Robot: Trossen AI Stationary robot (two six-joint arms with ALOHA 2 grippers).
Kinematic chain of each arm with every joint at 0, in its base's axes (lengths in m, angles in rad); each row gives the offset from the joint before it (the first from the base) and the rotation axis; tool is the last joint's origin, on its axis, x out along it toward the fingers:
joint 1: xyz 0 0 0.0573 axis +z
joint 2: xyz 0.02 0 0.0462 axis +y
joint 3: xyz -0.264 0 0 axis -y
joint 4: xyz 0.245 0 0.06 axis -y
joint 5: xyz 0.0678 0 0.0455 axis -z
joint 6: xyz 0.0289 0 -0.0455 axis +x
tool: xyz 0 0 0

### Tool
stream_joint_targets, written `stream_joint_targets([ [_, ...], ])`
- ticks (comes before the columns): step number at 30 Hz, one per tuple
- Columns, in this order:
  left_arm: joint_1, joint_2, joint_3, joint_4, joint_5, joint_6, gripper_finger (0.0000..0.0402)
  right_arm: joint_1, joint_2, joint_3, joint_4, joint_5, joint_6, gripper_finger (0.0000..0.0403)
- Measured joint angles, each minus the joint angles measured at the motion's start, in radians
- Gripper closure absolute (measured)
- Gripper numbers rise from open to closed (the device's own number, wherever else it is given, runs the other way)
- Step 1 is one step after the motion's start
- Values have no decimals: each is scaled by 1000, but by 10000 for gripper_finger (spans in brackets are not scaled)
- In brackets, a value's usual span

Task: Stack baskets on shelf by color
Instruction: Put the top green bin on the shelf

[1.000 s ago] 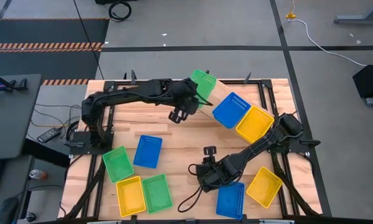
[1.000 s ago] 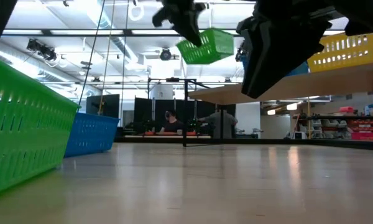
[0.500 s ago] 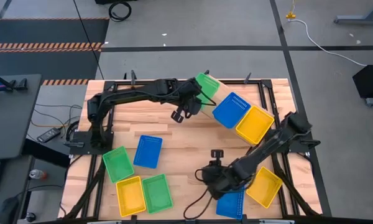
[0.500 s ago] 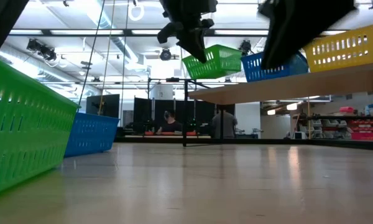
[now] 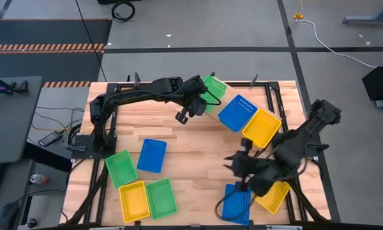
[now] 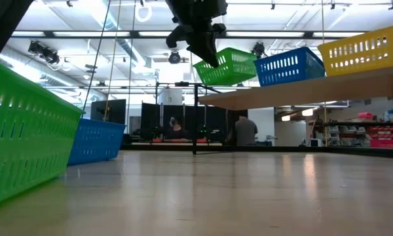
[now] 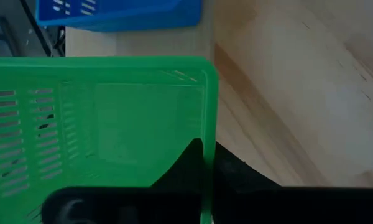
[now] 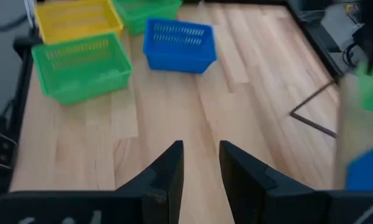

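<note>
Since a second earlier, the right arm had swung away from the table's middle toward the near right corner, clearing the low view, and the green basket [image 5: 212, 86] had come down to the far end of the shelf [image 6: 301, 90].

The left gripper [image 5: 200, 102] was clamped shut on that green basket's rim, at the shelf's far left end. In the left wrist view the dark fingers [image 7: 196, 165] pinched the basket's corner wall, with bare shelf board and a blue basket [image 7: 118, 12] just beyond. That blue basket sat in the middle of the shelf, with a yellow basket [image 5: 262, 126] beside it at the other end; in the low view the three stood in a row, green, blue, yellow, the green one tilted.

The right gripper [image 8: 199, 165] hung above the table [image 5: 191, 144] at the near right, fingers partly apart with nothing between them. Its arm and cable crossed over a second blue basket [image 5: 237, 203] and partly hid a second yellow basket [image 5: 274, 195] beside it.

On the near left of the table lay four more: a loose green basket [image 5: 121, 168], a third blue basket [image 5: 152, 155] just beside it, a third yellow basket [image 5: 133, 200], and a third green basket [image 5: 161, 198] touching the yellow one's side. The middle of the table between the two groups was bare wood. In the low view, people [image 6: 245, 131] showed in the room far behind the table.
</note>
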State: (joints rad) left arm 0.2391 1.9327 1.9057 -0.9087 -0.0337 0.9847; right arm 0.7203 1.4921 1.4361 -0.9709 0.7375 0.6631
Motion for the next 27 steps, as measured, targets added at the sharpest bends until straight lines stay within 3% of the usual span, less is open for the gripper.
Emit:
stream_joint_targets([
  [6, 0, 21, 0, 34, 56, 7, 392, 68, -63, 0, -156, 45, 162, 294],
  [11, 0, 61, 0, 44, -2, 19, 392, 114, -71, 0, -257, 100, 299, 294],
  [20, 0, 61, 0, 96, -13, 56, 389, 156, -71, 0, -275, 110, 340, 294],
  [27, 0, 61, 0, 98, -14, 42, 355, 170, -71, 0, -276, 110, 367, 294],
])
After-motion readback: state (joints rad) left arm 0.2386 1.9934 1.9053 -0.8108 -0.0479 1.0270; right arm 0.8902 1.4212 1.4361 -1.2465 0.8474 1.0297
